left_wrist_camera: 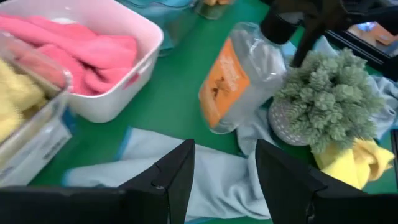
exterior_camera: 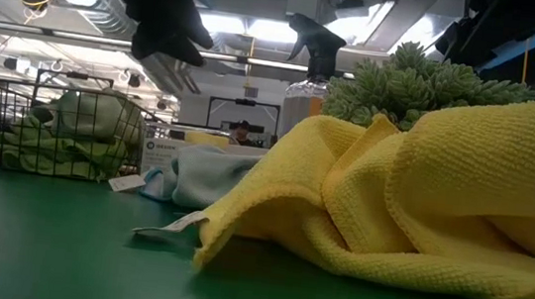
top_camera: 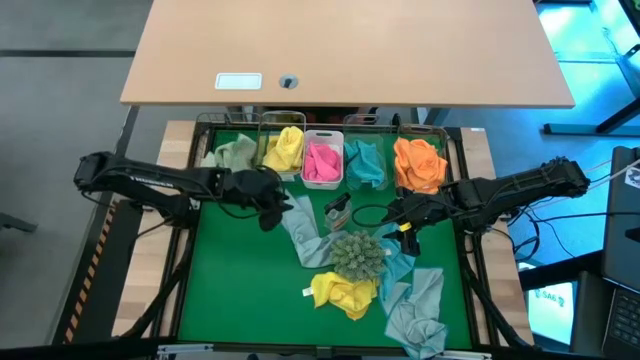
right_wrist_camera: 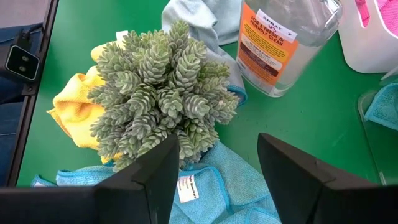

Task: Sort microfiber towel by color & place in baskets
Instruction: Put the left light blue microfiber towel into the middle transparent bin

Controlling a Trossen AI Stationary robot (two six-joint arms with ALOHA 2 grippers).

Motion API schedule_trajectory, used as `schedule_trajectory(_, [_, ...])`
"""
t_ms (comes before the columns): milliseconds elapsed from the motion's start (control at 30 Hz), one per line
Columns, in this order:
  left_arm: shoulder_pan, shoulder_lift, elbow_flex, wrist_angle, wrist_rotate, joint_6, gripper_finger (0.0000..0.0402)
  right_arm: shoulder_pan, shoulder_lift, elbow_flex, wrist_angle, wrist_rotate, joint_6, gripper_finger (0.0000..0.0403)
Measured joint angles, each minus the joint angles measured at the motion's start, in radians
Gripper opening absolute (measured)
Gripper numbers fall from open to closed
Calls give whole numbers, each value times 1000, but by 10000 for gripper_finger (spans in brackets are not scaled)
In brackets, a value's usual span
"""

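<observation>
Five bins stand in a row at the far side, holding a green towel [top_camera: 235, 152], a yellow one [top_camera: 285, 147], a pink one in the white bin [top_camera: 322, 163], a teal one [top_camera: 365, 162] and an orange one [top_camera: 420, 165]. My left gripper [top_camera: 272, 212] [left_wrist_camera: 224, 155] is open, hovering above a pale blue towel [left_wrist_camera: 211, 183] [top_camera: 303, 235] spread flat on the mat. My right gripper [top_camera: 405, 228] [right_wrist_camera: 217, 149] is open over a teal towel [right_wrist_camera: 211, 186] beside the spiky green ball [right_wrist_camera: 161, 87]. A yellow towel [top_camera: 345, 292] [exterior_camera: 411, 204] and a grey-blue towel [top_camera: 418, 312] lie near the front edge.
A clear spray bottle with an orange label [left_wrist_camera: 239, 78] [right_wrist_camera: 280, 43] stands on the green mat [top_camera: 230, 270] between the two grippers. The spiky ball [top_camera: 358, 254] rests on the loose towels. A wire rack [exterior_camera: 61, 128] borders the bins. Bare mat shows at the near left.
</observation>
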State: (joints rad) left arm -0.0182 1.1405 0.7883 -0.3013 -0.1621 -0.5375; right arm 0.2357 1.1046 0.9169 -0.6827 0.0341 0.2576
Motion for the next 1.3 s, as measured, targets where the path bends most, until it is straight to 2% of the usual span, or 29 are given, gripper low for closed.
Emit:
schedule_trajectory(467, [-107,182,0,135,0,-1,163,0,0,0,0,0,7,215])
schedule_trajectory(700, [-146,276,0,141,0,-1,163,0,0,0,0,0,7,215])
schedule_trajectory(1000, [-155,427,0,147,-11,-3,163,0,0,0,0,0,7,215])
schedule_trajectory(1300, [-155,602,3,264,-22,1,163,0,0,0,0,0,7,215])
